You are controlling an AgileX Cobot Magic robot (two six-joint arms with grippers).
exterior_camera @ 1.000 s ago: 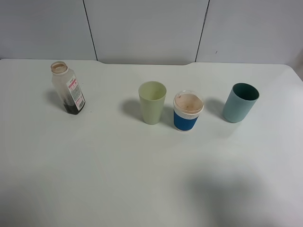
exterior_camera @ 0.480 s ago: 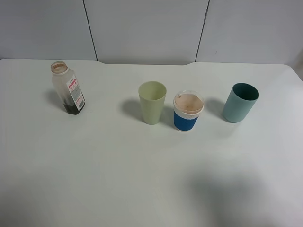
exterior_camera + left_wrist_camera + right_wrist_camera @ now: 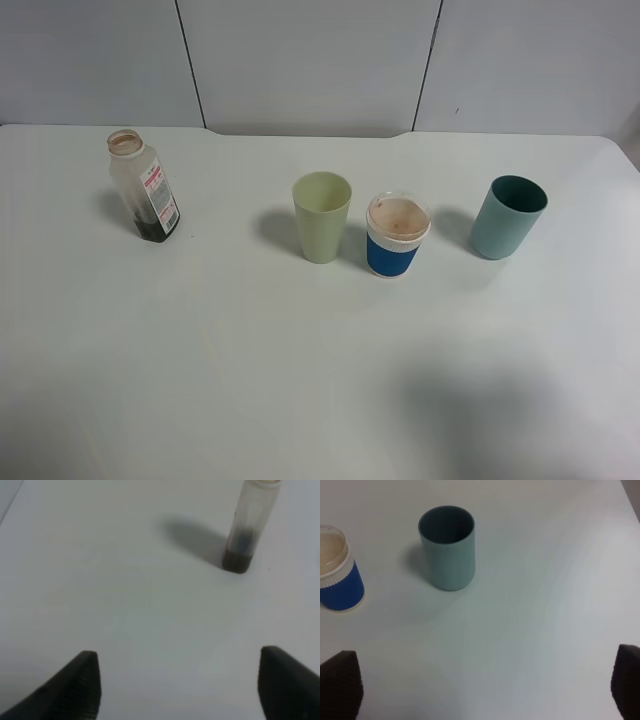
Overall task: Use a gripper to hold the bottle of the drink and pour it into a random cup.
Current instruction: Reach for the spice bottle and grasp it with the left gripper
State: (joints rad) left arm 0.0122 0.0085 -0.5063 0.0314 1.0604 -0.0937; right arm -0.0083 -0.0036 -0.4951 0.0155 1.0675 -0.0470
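The bottle [image 3: 145,187] stands upright at the far left of the white table, with its tan-rimmed mouth uncapped. A little dark brown drink [image 3: 153,228] lies at its bottom. The pale yellow-green cup [image 3: 321,217] stands upright near the table's middle. Neither gripper shows in the exterior high view. In the left wrist view my left gripper [image 3: 180,690] is open and empty, with the bottle [image 3: 247,530] some way ahead of it. In the right wrist view my right gripper [image 3: 482,690] is open and empty. The yellow-green cup is out of both wrist views.
A white cup with a blue band [image 3: 397,236] stands just right of the yellow-green cup and shows in the right wrist view [image 3: 335,580]. A teal tumbler [image 3: 508,216] stands further right, ahead of the right gripper [image 3: 447,547]. Grey wall panels [image 3: 310,60] close the back.
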